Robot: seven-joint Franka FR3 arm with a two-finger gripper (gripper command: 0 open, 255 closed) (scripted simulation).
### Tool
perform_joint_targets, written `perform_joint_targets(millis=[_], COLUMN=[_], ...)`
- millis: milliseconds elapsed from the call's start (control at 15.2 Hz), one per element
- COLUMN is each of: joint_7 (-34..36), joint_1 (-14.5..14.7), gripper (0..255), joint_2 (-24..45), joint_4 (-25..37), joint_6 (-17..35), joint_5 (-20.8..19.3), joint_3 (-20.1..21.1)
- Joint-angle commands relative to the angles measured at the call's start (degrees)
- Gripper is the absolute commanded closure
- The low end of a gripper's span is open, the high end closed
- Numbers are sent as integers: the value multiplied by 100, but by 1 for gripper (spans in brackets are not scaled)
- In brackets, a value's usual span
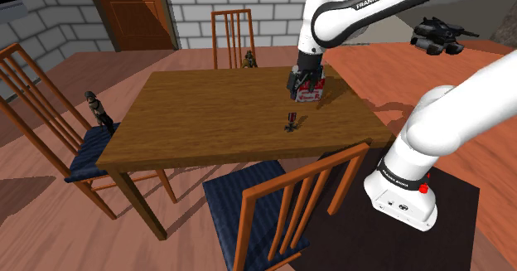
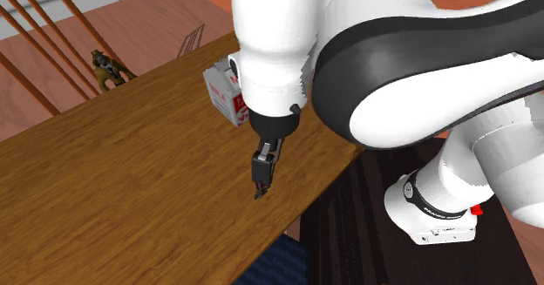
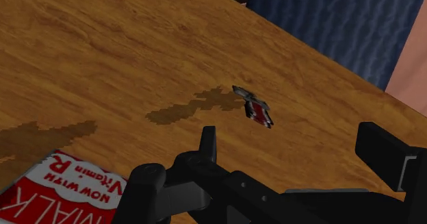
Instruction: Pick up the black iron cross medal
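The medal (image 1: 290, 122) is a small dark cross on a reddish ribbon, standing upright on the wooden table (image 1: 207, 116) near its front edge. It shows in the second exterior view (image 2: 261, 172) just below my white arm, and ahead of the fingertips in the wrist view (image 3: 254, 109). My black gripper (image 1: 305, 82) hovers over a red-and-white carton (image 1: 310, 94), farther back on the table than the medal. In the wrist view the gripper (image 3: 294, 151) is open and holds nothing, with its fingers (image 3: 209, 144) wide apart and the carton (image 3: 61, 188) beside it.
A chair with a blue seat (image 1: 273, 199) stands at the table's front, another chair (image 1: 50, 120) on the shoulder view's left carries a small figurine (image 1: 98, 110). A third chair (image 1: 232, 29) with a figurine (image 1: 248, 60) is at the far side. A dark object (image 1: 437, 36) lies at the back right.
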Motion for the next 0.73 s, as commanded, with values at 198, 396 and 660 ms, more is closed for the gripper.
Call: perform_joint_targets(millis=[198,396,660], joint_7=[222,220,218], joint_1=[-62,-61,-62], gripper=[0,0,0], joint_2=[1068,1260,1542], joint_4=[-125,-219,-323], joint_6=[1256,1541,1928], joint_5=[-174,-174,-174], joint_3=[178,183,192])
